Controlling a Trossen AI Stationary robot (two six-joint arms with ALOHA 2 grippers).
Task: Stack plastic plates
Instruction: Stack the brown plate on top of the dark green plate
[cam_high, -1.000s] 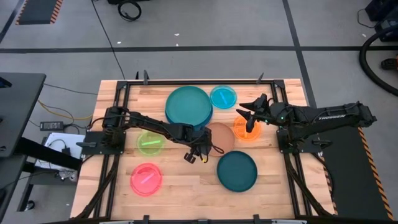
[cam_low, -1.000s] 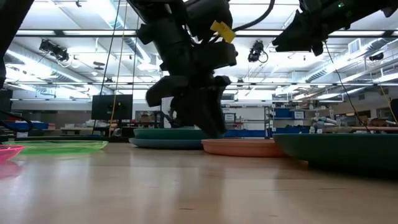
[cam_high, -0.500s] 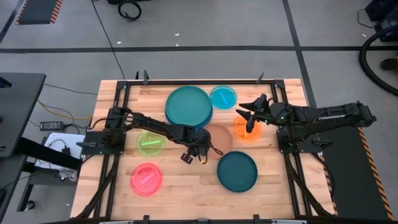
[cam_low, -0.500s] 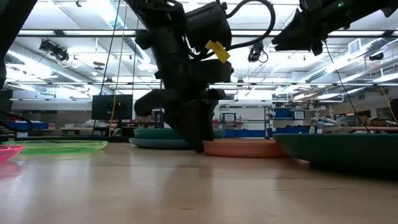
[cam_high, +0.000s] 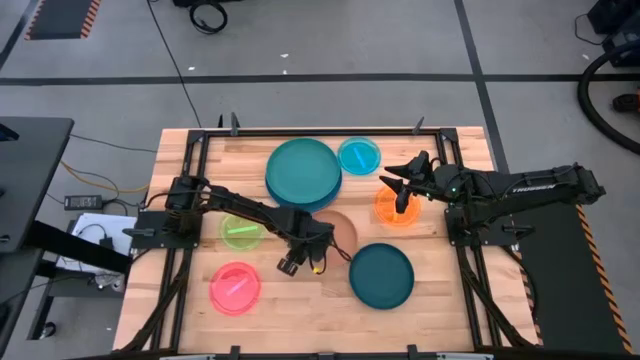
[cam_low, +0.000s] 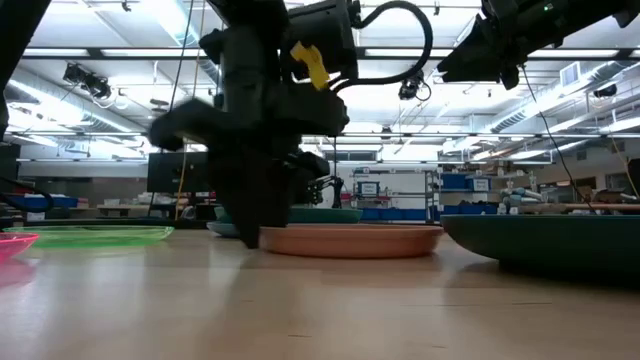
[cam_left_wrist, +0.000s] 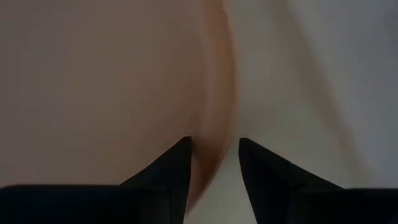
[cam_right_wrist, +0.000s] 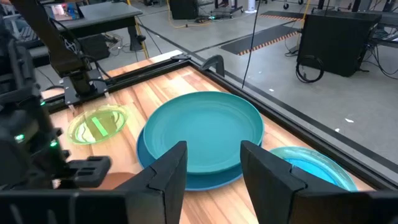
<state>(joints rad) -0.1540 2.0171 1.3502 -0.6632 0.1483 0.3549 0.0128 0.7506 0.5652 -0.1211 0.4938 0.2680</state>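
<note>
My left gripper (cam_high: 303, 258) is low at the middle of the table, its fingers (cam_left_wrist: 177, 163) set either side of the tan-brown plate's (cam_high: 340, 228) rim — the edge runs right between them in my left wrist view, but I have not gripped it yet. In the low view that plate (cam_low: 350, 240) sits flat on the wood, with a yellow tag on my wrist above it.

My right gripper (cam_high: 402, 190) hovers over the orange plate (cam_high: 388, 209), fingers (cam_right_wrist: 166, 171) parted and holding nothing.

The teal plate (cam_high: 303, 171) lies on top of the blue plate (cam_right_wrist: 186, 177) at the far middle, the translucent cyan plate (cam_high: 358, 156) just beside them. The dark teal plate (cam_high: 381, 275) sits near the front, just beside the tan-brown one. The lime green plate (cam_high: 240, 230) is under my left arm; the pink plate (cam_high: 235, 288) is nearer the front left corner.

No writing I can read, apart from pale lettering on my right forearm — too small to make out.

The wooden table (cam_high: 290, 318) is pale planks in a black frame. Around it is grey floor with dark tape lines; beyond, a lit workshop with shelving.
</note>
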